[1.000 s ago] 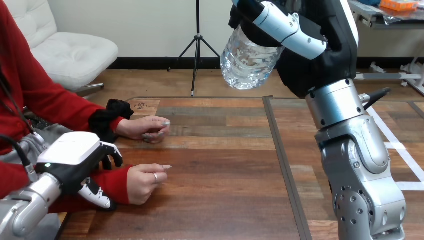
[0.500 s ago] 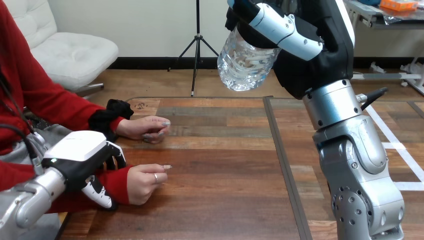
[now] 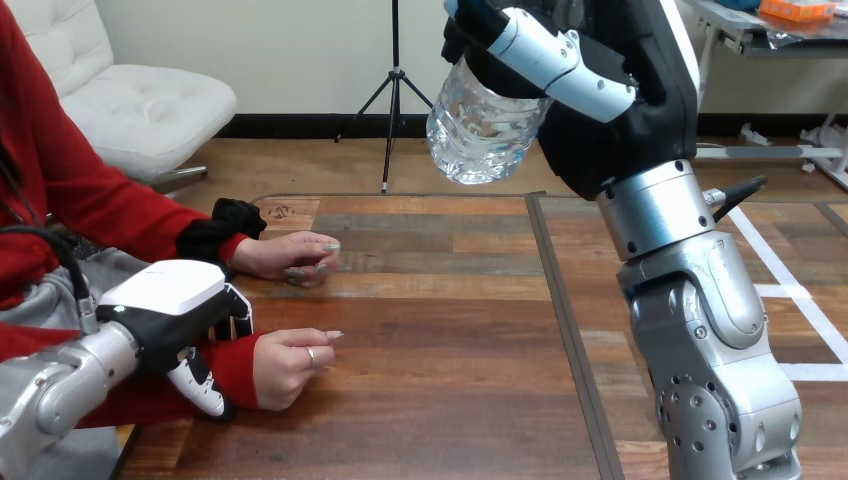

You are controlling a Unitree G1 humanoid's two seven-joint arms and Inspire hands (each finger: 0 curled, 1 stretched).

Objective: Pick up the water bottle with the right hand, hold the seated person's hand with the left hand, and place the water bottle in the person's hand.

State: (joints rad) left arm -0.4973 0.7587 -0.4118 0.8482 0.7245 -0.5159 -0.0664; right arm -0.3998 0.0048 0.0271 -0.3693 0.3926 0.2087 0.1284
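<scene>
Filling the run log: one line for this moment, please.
right hand: holds clear ribbed plastic water bottle aloft | left hand: at person's red-sleeved wrist | handover: pending

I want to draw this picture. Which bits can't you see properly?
- The water bottle, head view: its top is covered by the right hand and cut off by the top edge.
- Whether the left hand grips the person's wrist, head view: its own shell hides the contact.

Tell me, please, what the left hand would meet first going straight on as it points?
Probably the wrist of the person's nearer hand, directly ahead of the left hand; depth is unclear.
</scene>
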